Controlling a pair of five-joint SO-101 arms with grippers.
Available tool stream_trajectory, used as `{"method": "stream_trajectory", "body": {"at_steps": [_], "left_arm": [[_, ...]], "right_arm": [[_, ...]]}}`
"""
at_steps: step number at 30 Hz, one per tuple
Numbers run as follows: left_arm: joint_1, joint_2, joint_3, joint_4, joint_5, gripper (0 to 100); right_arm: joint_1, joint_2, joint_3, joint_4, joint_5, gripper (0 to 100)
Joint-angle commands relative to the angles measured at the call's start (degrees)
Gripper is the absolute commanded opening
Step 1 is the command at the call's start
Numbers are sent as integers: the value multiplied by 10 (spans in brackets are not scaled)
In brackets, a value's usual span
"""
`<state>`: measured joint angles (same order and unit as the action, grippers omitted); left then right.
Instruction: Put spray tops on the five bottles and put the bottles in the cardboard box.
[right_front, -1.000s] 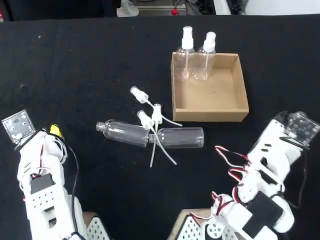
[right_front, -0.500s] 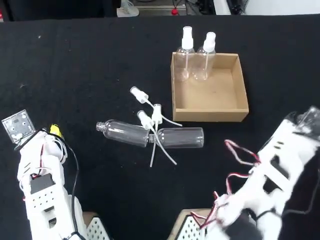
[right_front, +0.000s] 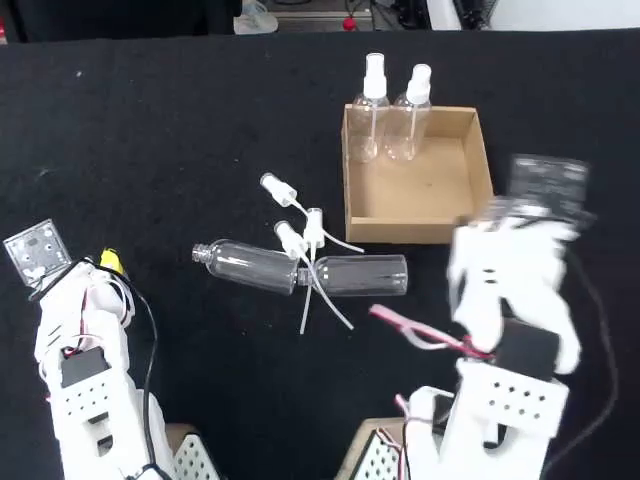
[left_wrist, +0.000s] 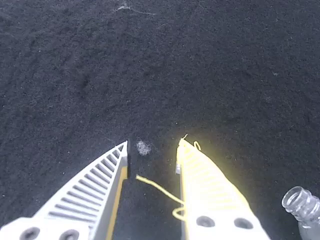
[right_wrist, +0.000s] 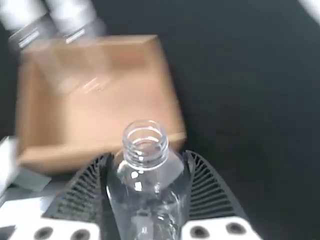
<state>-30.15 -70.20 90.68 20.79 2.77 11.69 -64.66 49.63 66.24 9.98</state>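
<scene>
The right gripper (right_wrist: 150, 159) is clamped on an open-necked bottle (right_wrist: 145, 142) near the cardboard box (right_wrist: 75, 148), the left gripper (left_wrist: 152, 145) parted over bare table (left_wrist: 150, 60), so I'd say capping is in hand: next, a loose spray top (right_front: 277, 187) must be fetched.

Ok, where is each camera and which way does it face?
High view: fixed overhead, looking down at the table; both arms show.
Left wrist view: faces the table past the open left gripper.
Right wrist view: faces the cardboard box past the right gripper holding a bottle.
High and right wrist views share the cardboard box.
</scene>
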Motion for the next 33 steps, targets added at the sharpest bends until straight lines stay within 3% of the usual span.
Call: {"method": "stream_trajectory", "body": {"at_steps": [1,5,15,21,28,33], "left_arm": [[7,-7,-7,-12,4,159],[7,-7,-7,-12,4,159],[7,-7,-7,-12,4,159],[7,-7,-7,-11,3,159],[8,-3,-10,-4,-47,159],[5,-1,-60,77,-47,159]], "right_arm": [[-163,-2,-37,50,59,11],[-291,-5,-39,70,83,11],[-443,-5,-80,113,71,11],[-443,-5,-56,78,93,11],[-423,-21,23,-28,18,11],[-425,-123,41,8,17,11]]}}
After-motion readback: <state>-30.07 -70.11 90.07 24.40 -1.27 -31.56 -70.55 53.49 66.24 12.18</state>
